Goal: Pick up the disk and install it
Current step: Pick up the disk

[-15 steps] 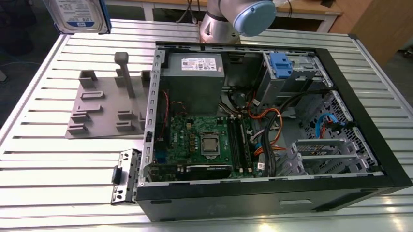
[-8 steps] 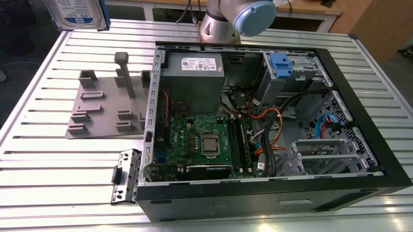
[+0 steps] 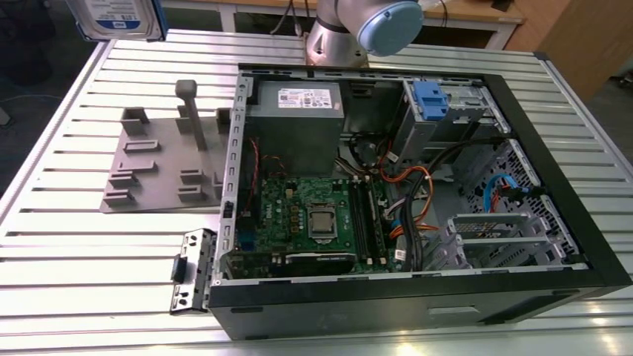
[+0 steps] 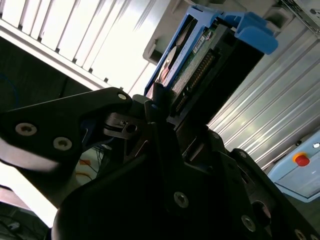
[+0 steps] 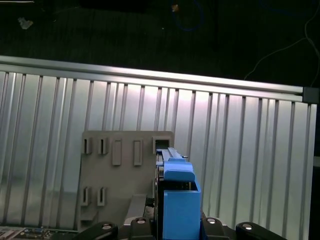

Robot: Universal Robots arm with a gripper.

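**A:** How far along is the task?

**B:** The pick-up part looks done. The gripper (image 4: 172,112) is closed on the disk (image 3: 117,16), pinching it by one end. In the second wrist view the black fingers (image 4: 156,97) sit against its sides and the blue bracket (image 4: 255,32) points away from them.

**A:** And where is the disk?

**B:** It is in the air, clear of the tabletop (image 3: 89,297). In the exterior view it hangs by the tabletop's far corner on that view's left, with its label facing the camera. The first wrist view shows the grey holder (image 5: 120,175) lying flat beneath it, near the tabletop's edge.

**A:** Does the holder have anything in it?

**B:** Its slots look bare in the exterior view. That suggests the disk came from there, but it's only a judgement.

**A:** So what is left?

**B:** All of the install. The open case (image 3: 396,308) sits in the middle of the tabletop. Its blue-fronted cage (image 3: 440,111) is in the far corner of the case, on the exterior view's right. The disk is well apart from the cage, with part of the case between them.

**A:** Is anything blocking the cage?

**B:** Orange and black cables run just beside it. Whether they cross its opening cannot be told.
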